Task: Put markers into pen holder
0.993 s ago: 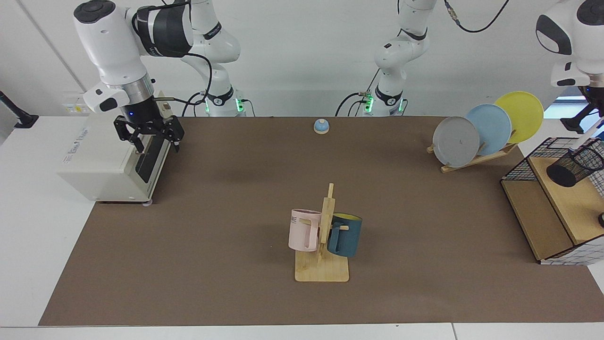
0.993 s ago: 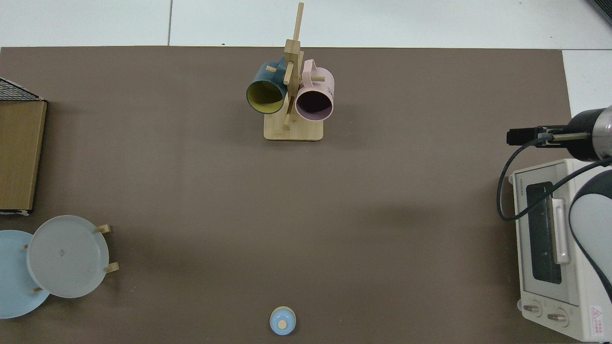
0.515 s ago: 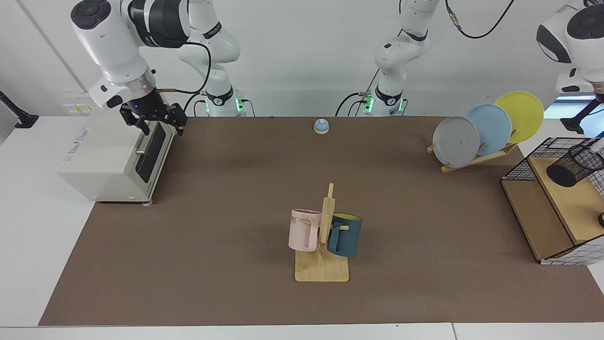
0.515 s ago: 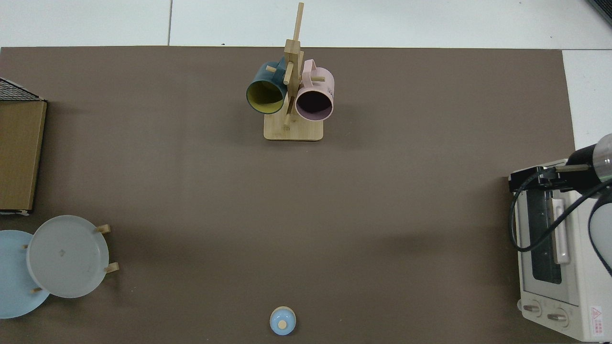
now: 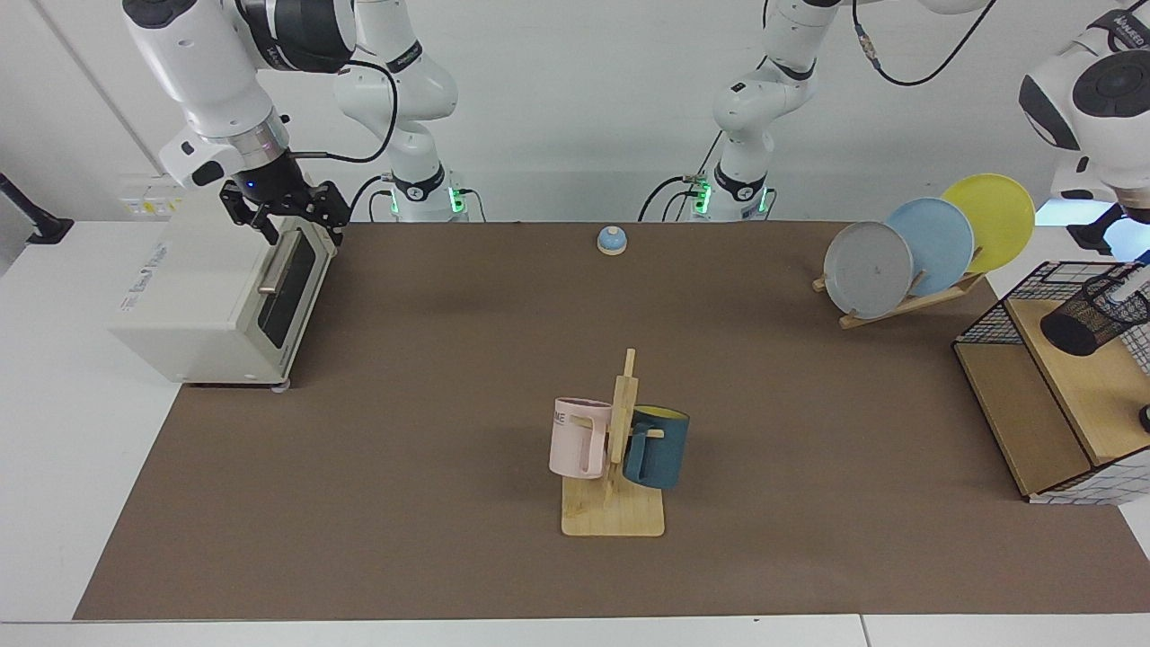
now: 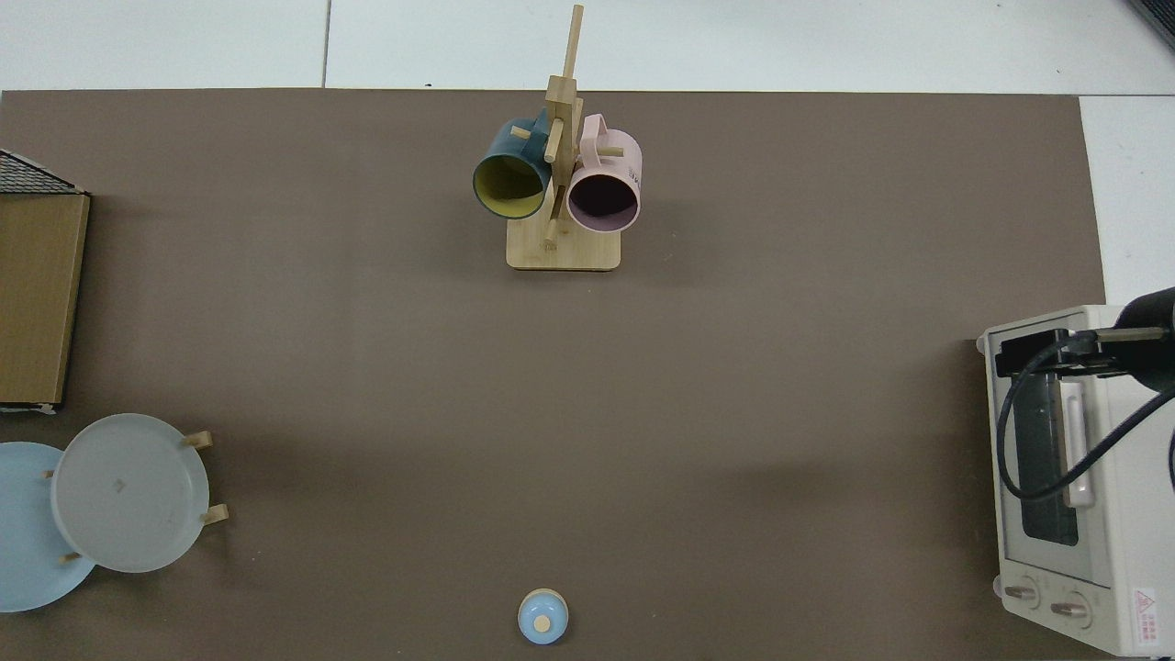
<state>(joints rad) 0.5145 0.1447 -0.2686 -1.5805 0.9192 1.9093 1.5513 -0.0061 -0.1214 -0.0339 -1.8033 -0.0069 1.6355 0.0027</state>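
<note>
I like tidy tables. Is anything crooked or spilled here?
Only the pen holder on the shelf looks tilted, with a marker poking out, though that may be the camera angle. Nothing is spilled. The right gripper hangs over the toaster oven. The left gripper is at the frame edge.

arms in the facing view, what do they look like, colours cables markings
Both arms are glossy white with rounded shells and black bands at the joints, and green lights glow at their bases. The right pincer is black, on a silver wrist ring with a small blue light; a thin black cable loops from it. The left pincer is out of view; its white arm carries a black cable.
</note>
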